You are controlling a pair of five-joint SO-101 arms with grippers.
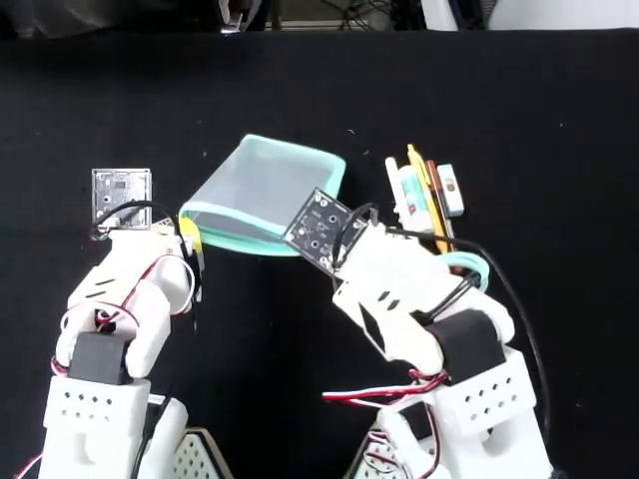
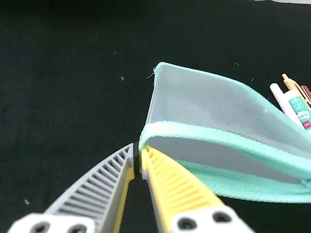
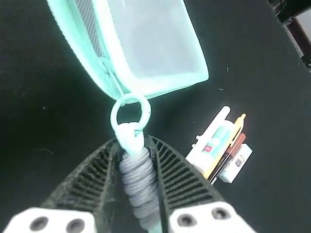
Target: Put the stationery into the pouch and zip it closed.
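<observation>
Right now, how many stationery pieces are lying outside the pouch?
5, bunched together beside the pouch: a white pen, a green-labelled white tube, a yellow pen, a brown pen and a white eraser. They overlap, so one more may be hidden.

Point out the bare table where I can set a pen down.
Bare black table beyond the pouch and stationery, and left of the left pincer. Crowded between pouch and stationery, where the right pincer holds the zip cord.
</observation>
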